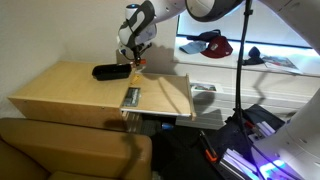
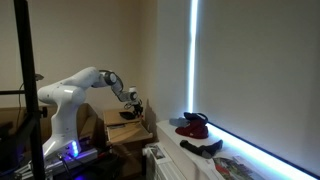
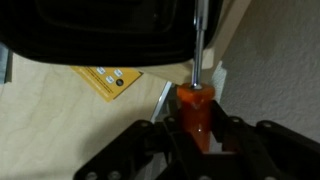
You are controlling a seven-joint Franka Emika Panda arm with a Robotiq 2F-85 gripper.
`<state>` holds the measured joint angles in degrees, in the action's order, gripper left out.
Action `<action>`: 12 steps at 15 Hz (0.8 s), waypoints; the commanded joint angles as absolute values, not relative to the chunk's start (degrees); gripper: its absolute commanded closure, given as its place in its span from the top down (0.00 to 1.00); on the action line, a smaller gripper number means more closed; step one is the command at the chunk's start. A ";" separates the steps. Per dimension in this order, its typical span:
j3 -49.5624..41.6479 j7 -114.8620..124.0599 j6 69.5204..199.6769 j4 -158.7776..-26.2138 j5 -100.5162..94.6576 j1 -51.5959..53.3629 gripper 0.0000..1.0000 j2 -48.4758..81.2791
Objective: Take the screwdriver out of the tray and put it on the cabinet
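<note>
Orange-red handle of the screwdriver (image 3: 196, 104) is sitting clamped between the jaws of your gripper (image 3: 196, 132) in the wrist view, so you are holding it. Its thin shaft is pointing up the picture, past the corner of the black tray (image 3: 100, 30). You should be lifting straight until the tip is clearing the tray rim. Then be carrying it over bare cabinet (image 3: 60, 130), away from the yellow card (image 3: 108, 78), and lowering it flat before releasing.

In an exterior view, the gripper (image 1: 135, 62) is hanging just beside the tray (image 1: 110, 71). The broad cabinet (image 1: 70, 90) top is showing here, which the wrist view is not giving you.

In an exterior view, the gripper (image 2: 133, 102) is appearing far off, and the screwdriver is too small to tell.
</note>
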<state>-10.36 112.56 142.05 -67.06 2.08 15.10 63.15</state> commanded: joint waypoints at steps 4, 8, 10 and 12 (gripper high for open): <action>-1.08 106.97 142.37 -68.01 8.00 8.16 0.08 62.35; 1.04 106.12 142.44 -68.49 11.31 6.58 0.08 62.36; 2.93 104.63 141.93 -67.84 13.67 4.85 0.08 63.39; 7.76 98.61 144.67 -67.91 17.67 1.94 0.08 63.43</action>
